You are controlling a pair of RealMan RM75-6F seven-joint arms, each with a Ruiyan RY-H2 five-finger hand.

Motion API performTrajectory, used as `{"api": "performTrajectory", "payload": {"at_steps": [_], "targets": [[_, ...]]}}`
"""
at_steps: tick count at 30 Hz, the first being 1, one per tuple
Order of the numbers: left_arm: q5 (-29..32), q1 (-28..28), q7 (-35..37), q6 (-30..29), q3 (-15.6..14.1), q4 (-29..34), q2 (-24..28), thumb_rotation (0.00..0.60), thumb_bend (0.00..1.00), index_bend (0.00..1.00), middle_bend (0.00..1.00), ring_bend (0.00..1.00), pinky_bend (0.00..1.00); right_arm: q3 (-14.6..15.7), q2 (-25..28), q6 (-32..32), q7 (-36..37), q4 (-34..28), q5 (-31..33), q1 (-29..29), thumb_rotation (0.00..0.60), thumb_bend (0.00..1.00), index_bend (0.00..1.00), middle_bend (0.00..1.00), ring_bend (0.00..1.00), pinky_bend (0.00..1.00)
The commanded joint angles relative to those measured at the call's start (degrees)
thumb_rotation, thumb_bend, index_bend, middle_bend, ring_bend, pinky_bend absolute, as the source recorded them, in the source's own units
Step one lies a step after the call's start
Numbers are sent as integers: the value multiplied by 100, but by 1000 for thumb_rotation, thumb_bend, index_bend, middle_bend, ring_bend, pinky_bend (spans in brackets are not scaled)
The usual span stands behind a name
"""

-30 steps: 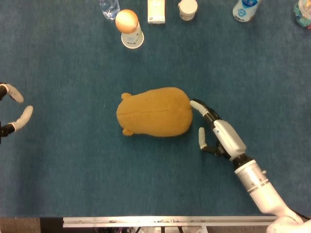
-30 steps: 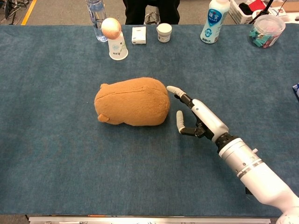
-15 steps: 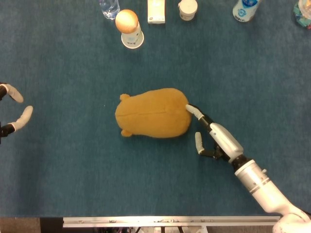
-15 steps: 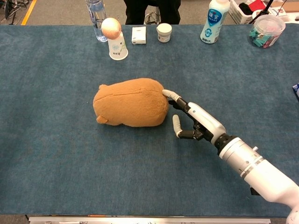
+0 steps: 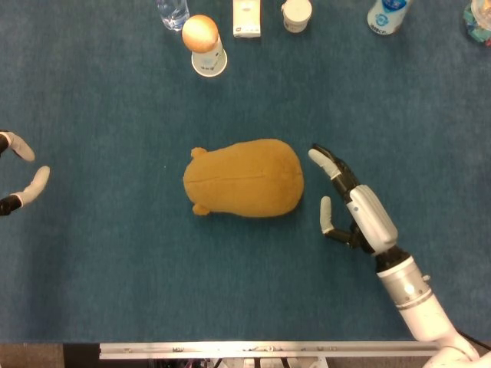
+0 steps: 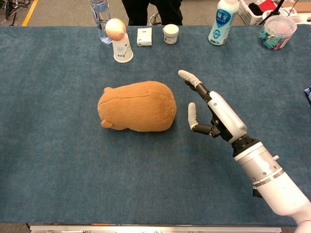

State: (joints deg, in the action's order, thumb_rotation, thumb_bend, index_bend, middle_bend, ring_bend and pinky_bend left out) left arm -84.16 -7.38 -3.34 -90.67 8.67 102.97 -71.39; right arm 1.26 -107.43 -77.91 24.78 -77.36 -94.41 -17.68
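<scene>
Since half a second ago the right hand (image 6: 214, 114) has drawn back from the plush toy (image 6: 137, 106): its extended fingertip, then touching the toy's right end, now stands clear of it, and the toy has settled slightly back to the right. The right hand is open, fingers apart, holding nothing, and lies just beside the toy's right end. The left hand (image 5: 19, 178) is well apart on the toy's far left, seen only at the frame edge, fingers spread and empty. The toy lies on its belly near the middle of the blue worktop (image 6: 63, 160), small ears pointing left. It appears soft, light and compressible; its pile fabric should give friction rather than slip, and it is not fragile. Its rounded body is broad, so a grasp is best taken across the narrower top ridge or at the right end, letting the fingers sink into the stuffing. Beyond the toy stands an inverted paper cup (image 6: 122, 50) carrying an egg-like ball (image 6: 115, 28).
</scene>
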Motion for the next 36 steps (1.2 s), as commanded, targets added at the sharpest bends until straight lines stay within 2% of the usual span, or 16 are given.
{"api": "performTrajectory", "payload": {"at_steps": [1,10,19,23,31,36], "targets": [[8,4,6,-7,6,2,6,600,197,581,575,395,501,-37,-152,-55,67,170,-20,12,600,736,0,0,0,0],[10,21,46,-37,21,15,39,600,197,581,575,395,501,-68,-288,493,363,178,269,-173,600,735,0,0,0,0],[6,33,50,-50,20,38,59,600,197,581,576,395,501,-27,4,1059,770,-197,476,-375,600,736,0,0,0,0],[6,26,36,-30,12,38,52,600,197,581,576,395,501,-35,2,822,758,-160,349,-331,600,736,0,0,0,0],[-3,24,23,-21,3,35,47,600,197,583,576,395,501,-93,-224,-190,474,203,-61,-67,600,736,0,0,0,0],[-7,19,1,-12,-4,34,36,600,197,582,576,395,501,-137,-359,-321,417,430,-37,-20,600,736,0,0,0,0]]}}
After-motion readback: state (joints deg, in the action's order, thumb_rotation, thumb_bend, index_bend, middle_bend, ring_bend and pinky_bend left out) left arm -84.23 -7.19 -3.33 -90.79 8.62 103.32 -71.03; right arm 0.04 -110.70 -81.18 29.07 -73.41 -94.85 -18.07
